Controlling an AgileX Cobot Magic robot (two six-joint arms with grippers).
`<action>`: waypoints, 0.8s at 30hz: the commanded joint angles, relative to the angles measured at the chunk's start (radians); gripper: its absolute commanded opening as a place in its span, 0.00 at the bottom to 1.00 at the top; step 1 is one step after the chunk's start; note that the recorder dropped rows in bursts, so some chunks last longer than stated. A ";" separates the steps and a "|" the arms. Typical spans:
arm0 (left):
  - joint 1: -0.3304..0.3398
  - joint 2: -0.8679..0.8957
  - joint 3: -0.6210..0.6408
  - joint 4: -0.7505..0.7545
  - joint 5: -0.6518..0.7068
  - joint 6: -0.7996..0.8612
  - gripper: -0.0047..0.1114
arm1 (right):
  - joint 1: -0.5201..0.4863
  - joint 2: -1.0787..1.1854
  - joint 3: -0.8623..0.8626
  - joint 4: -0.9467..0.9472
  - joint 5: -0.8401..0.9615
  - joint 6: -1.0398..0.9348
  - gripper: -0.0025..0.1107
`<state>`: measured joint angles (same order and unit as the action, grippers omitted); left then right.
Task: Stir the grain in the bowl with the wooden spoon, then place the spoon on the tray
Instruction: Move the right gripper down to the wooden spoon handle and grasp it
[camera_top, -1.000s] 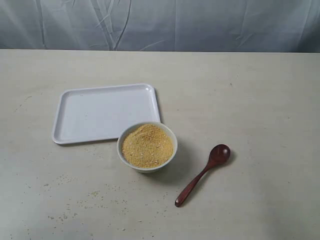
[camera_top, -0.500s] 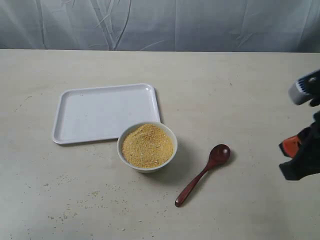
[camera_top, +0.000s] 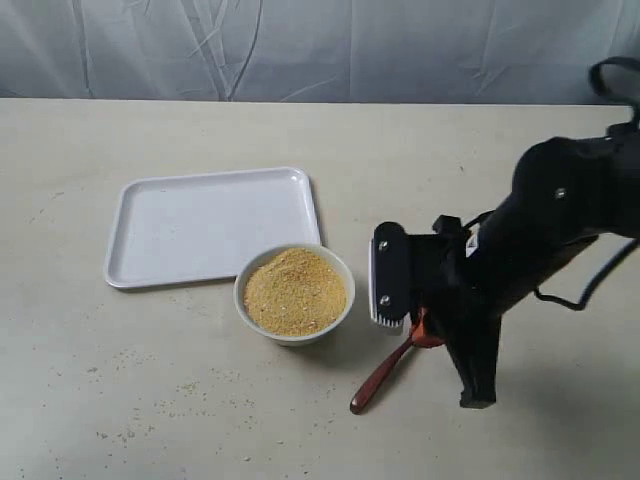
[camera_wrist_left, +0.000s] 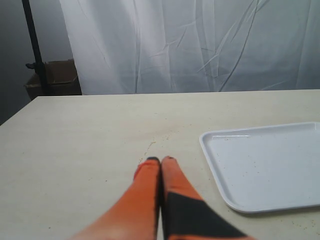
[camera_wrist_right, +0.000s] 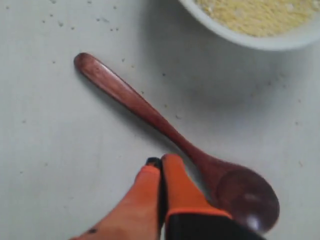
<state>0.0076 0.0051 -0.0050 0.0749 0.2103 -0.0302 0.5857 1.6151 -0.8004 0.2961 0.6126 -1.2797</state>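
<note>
The white bowl (camera_top: 241, 297) holds a mound of yellow grain (camera_top: 295, 290) and stands at the near right corner of the white tray (camera_top: 210, 225). Right of the bowl, the dark wooden spoon (camera_top: 380, 378) lies flat on the table. Its head is hidden under my right arm. My right gripper (camera_top: 418, 326) hangs shut just above the spoon's neck. In the right wrist view the shut fingertips (camera_wrist_right: 161, 161) sit beside the spoon (camera_wrist_right: 135, 102), holding nothing, with the bowl's rim (camera_wrist_right: 260, 41) and grain (camera_wrist_right: 255, 12) beyond. My left gripper (camera_wrist_left: 160, 160) is shut and empty near the tray (camera_wrist_left: 265, 165).
Spilled grains (camera_top: 190, 388) dot the table in front of the bowl. A wrinkled grey-white curtain (camera_top: 320, 45) hangs behind the table's far edge. In the left wrist view a brown box (camera_wrist_left: 52, 80) and a dark pole (camera_wrist_left: 35, 45) stand beyond the table.
My right arm has swung in from the right edge and come down over the spoon's head, which it now covers. Bowl, tray and spoon have not moved.
</note>
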 joint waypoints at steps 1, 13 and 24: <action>0.001 -0.005 0.005 -0.003 -0.004 -0.003 0.04 | 0.054 0.110 -0.076 -0.002 -0.033 -0.114 0.09; 0.001 -0.005 0.005 -0.003 -0.004 -0.003 0.04 | 0.077 0.180 -0.102 -0.113 0.023 -0.194 0.36; 0.001 -0.005 0.005 -0.003 -0.004 -0.003 0.04 | 0.077 0.240 -0.102 -0.108 -0.028 -0.194 0.34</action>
<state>0.0076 0.0051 -0.0050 0.0749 0.2103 -0.0302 0.6615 1.8445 -0.8987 0.1891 0.5868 -1.4668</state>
